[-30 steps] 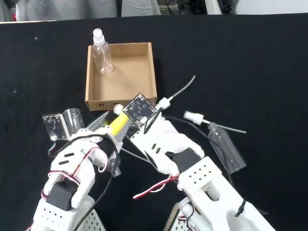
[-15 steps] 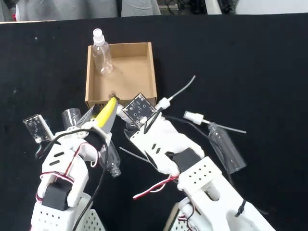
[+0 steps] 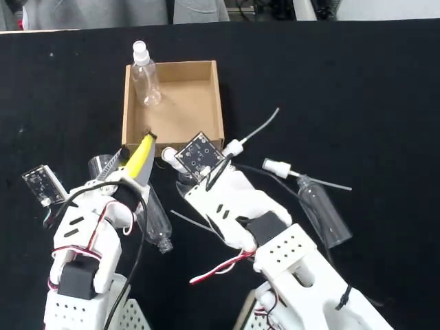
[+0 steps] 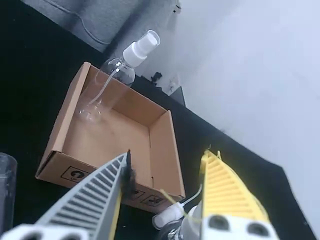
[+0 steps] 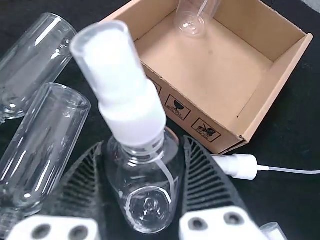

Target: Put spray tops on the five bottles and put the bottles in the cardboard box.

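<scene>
- High view showed the cardboard box at about 11 o'clock from the middle of the black surface, its open side up.
- A capped bottle stood in the box's 11 o'clock corner, with its white top rising above the rim.
- My right fingers were clenched on the held bottle, one finger on each side of its clear body.
- That held bottle wore a fitted spray top and sat just outside the box's near wall, at 6 o'clock from the box.
- My left fingers were spread apart with nothing between them, and their tips hung at the near wall close to the box's 7 o'clock corner.
- A first open bottle rested on the surface at 7 o'clock from the box, just beside my left arm.
- A second open bottle lay partly under that arm, with its neck pointing to 5 o'clock.
- A third open bottle lay at 4 o'clock from the box and well apart from it, with its neck toward 11 o'clock.
- A loose spray top lay near that neck.
- Another spray top lay just off the box's 5 o'clock corner, with its thin tube running toward 1 o'clock.
</scene>
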Available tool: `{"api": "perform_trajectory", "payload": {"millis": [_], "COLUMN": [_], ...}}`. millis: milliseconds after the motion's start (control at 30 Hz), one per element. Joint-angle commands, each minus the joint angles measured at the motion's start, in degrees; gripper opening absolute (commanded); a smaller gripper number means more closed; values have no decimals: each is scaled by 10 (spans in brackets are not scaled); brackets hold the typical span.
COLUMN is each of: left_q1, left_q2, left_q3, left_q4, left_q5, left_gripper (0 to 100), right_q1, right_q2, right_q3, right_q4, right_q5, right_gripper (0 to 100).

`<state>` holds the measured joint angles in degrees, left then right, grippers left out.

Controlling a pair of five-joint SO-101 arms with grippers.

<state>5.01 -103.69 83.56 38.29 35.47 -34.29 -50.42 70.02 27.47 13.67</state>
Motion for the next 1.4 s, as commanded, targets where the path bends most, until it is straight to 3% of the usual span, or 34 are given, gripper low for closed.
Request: {"api": "perform_trajectory", "payload": {"millis": [0,200,433,633,1033,1367], "left_q1": [-3,0,68,76,67,-6], "left_q2": [-8,-8,-8,-8,-8,-8], "left_q3": [-4,3,22,22,7,6], "left_q4": [2,3,-2,0,4,-2], "left_q5": [-42,-54,-55,-55,-50,-54], "left_gripper": [216,218,220,220,216,216], "right_q1": [21,21,-4,-6,-4,-3], "right_q2": [-25,-25,-25,-25,-25,-25], "right_q3": [-32,-33,-31,-25,-23,-23], "right_q4": [-18,-18,-14,-18,-18,-15], "right_q5": [7,7,7,7,7,3], "right_gripper": [21,21,20,20,20,22]}}
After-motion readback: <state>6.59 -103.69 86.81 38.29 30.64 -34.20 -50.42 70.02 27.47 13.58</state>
